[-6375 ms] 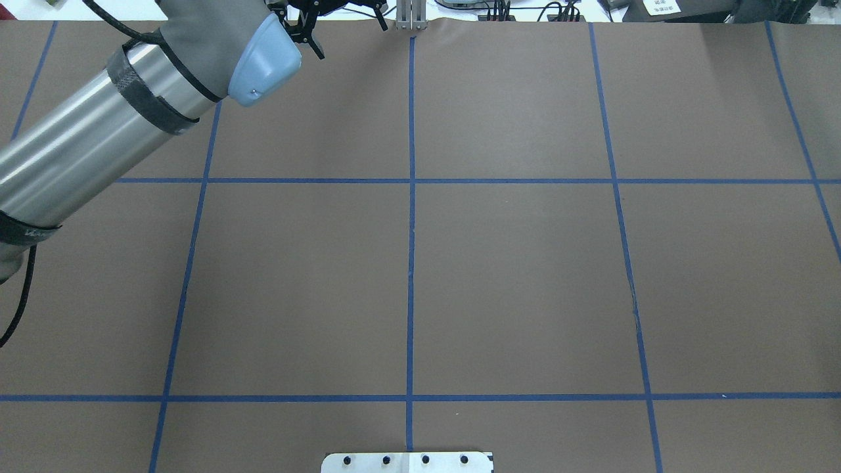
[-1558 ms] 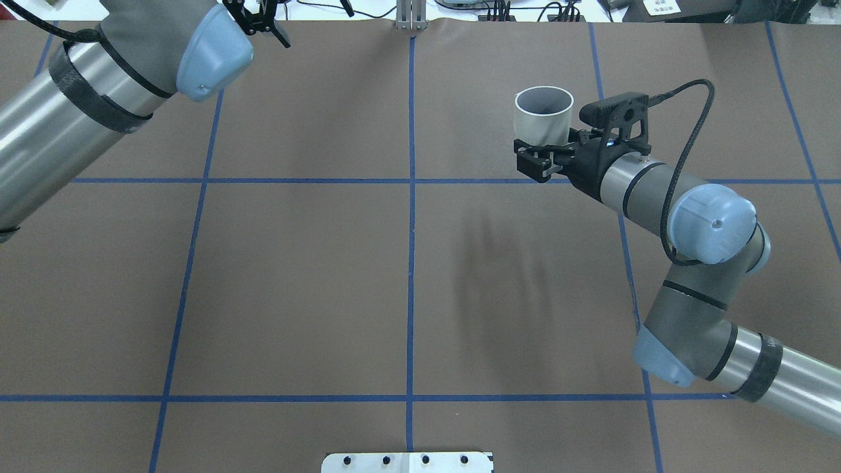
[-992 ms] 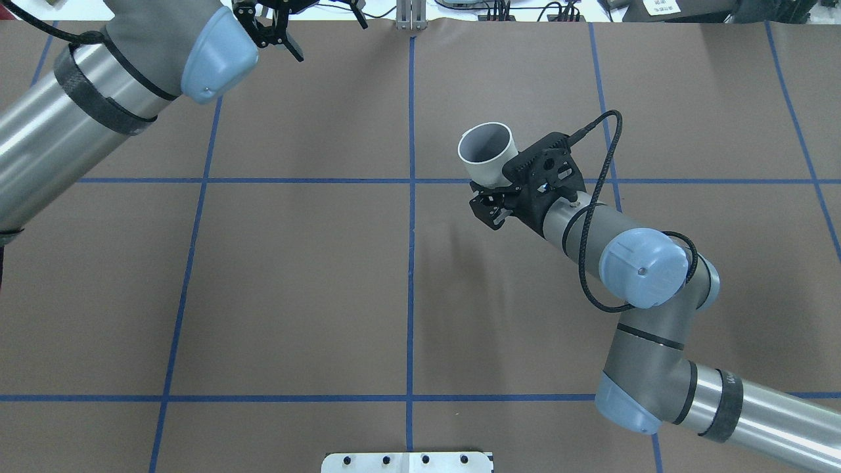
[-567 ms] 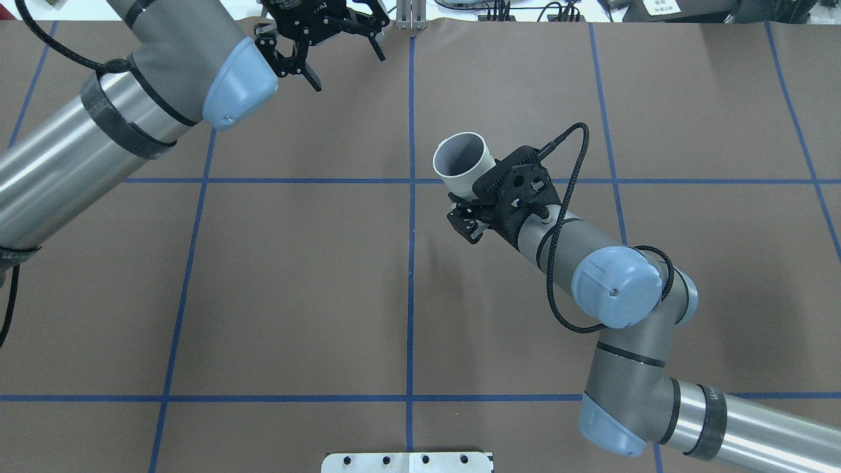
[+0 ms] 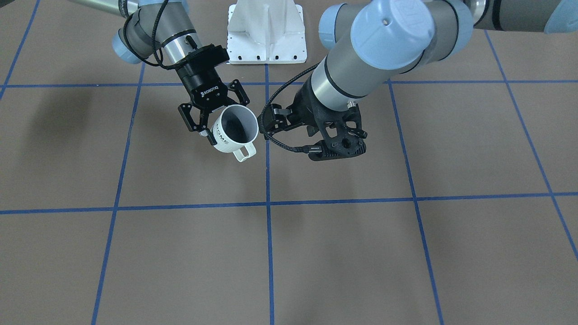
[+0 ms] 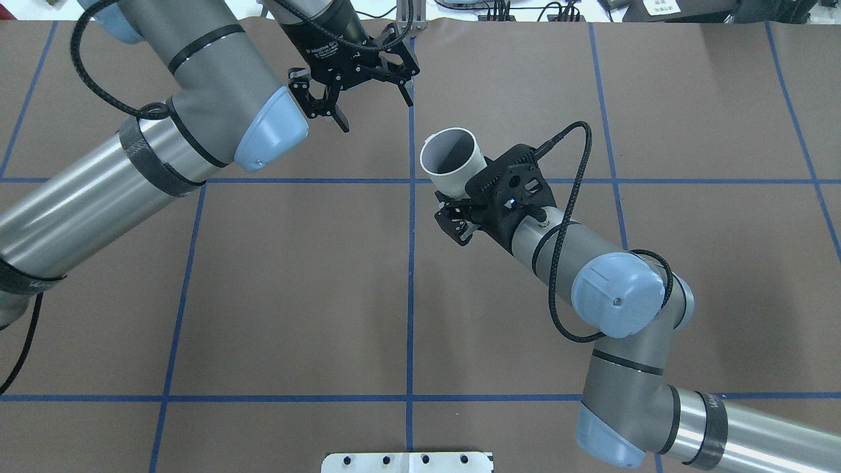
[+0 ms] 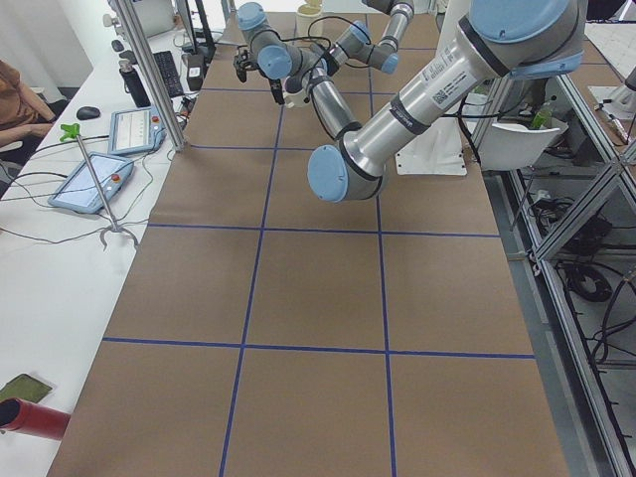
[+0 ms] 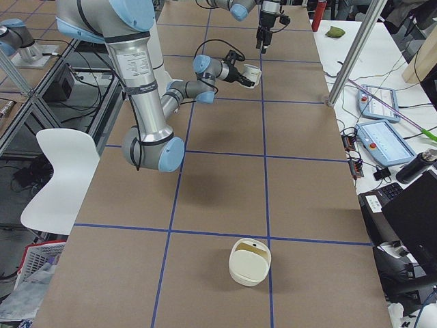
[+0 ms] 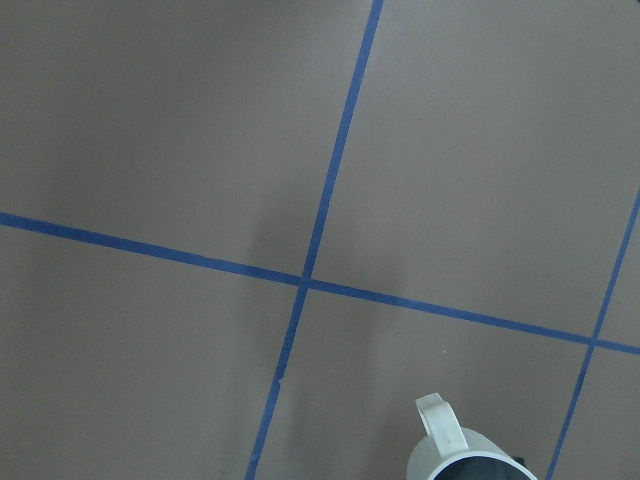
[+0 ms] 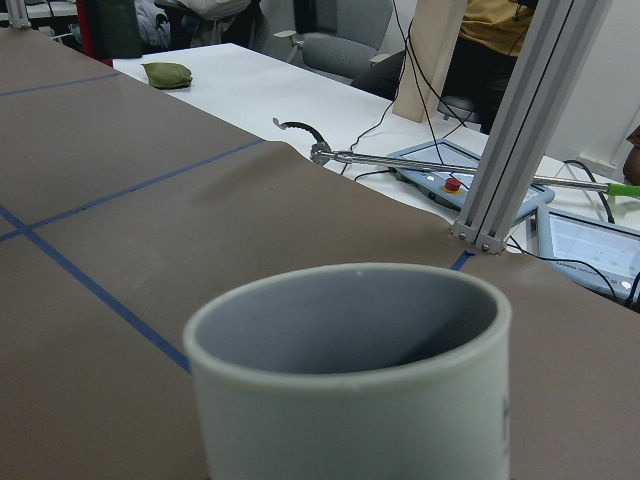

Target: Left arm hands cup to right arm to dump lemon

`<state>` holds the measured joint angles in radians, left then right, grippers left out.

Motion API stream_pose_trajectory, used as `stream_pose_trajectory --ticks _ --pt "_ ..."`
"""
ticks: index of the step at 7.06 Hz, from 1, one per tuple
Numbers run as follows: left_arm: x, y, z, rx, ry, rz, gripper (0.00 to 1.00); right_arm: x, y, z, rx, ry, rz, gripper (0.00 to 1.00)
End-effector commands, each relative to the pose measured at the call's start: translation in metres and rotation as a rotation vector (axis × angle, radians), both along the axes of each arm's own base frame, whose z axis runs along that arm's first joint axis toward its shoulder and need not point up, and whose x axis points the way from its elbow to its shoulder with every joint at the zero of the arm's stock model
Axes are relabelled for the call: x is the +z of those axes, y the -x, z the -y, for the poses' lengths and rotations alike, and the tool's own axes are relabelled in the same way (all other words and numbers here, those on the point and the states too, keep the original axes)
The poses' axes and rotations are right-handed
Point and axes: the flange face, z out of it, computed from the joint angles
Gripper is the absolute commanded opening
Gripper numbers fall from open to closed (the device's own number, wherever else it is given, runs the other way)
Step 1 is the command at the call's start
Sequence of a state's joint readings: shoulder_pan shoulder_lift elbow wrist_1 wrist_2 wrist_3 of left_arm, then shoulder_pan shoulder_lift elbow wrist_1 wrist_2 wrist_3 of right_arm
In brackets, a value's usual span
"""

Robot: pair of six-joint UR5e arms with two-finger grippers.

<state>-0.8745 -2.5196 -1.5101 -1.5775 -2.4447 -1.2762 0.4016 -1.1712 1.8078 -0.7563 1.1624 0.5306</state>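
Right fingers [image 6: 452, 223] are clamped on the cup [image 6: 452, 157] above the worktop [image 6: 295, 295], just right of its centre line [image 6: 410, 295]; left fingers [image 6: 326, 108] hang spread apart beyond it. From the front, the handle [image 5: 244, 152] points away from the white base [image 5: 266, 36]. Right wrist: grey inside, bottom unseen.
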Motion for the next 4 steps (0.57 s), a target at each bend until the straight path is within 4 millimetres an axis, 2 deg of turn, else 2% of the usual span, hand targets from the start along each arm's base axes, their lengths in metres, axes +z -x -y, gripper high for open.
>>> stream_pose_trajectory --ticks 1,3,4 --pt "-0.003 -0.016 -0.013 0.029 -0.023 -0.022 1.00 -0.001 0.001 -0.001 -0.001 -0.001 0.006 0.06" --pt "-0.005 -0.022 -0.019 0.040 -0.027 -0.024 0.86 -0.003 0.000 -0.001 -0.003 -0.001 0.011 0.06" --pt "-0.004 -0.030 -0.024 0.054 -0.031 -0.027 0.84 -0.011 0.001 -0.001 -0.004 -0.005 0.023 0.06"
